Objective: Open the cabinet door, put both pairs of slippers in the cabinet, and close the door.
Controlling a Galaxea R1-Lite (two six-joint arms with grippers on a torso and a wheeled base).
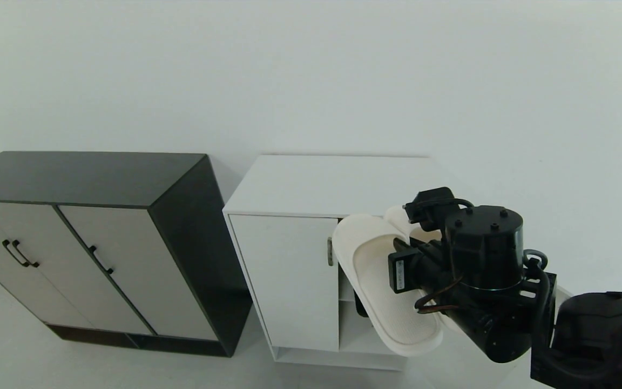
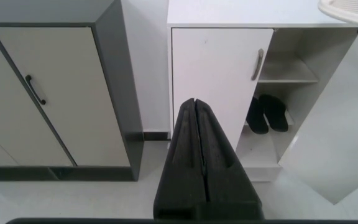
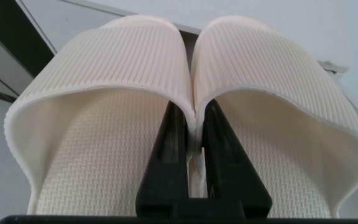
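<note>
My right gripper (image 3: pixel 195 134) is shut on a pair of cream slippers (image 3: pixel 185 93), pinching their inner edges together. In the head view the cream slippers (image 1: pixel 384 286) hang in the air in front of the open right half of the white cabinet (image 1: pixel 316 183). Inside that white cabinet (image 2: pixel 229 12), a pair of black slippers (image 2: pixel 267 113) stands on the lower shelf. The cabinet's right door (image 2: pixel 337 143) is swung open; the left door (image 2: pixel 213 74) is closed. My left gripper (image 2: pixel 195 109) is shut with nothing in it, held back from the cabinet front.
A dark cabinet (image 1: pixel 95 173) with pale doors and black handles stands to the left of the white one, close beside it. A bare white wall rises behind both. Pale floor stretches in front of the cabinets.
</note>
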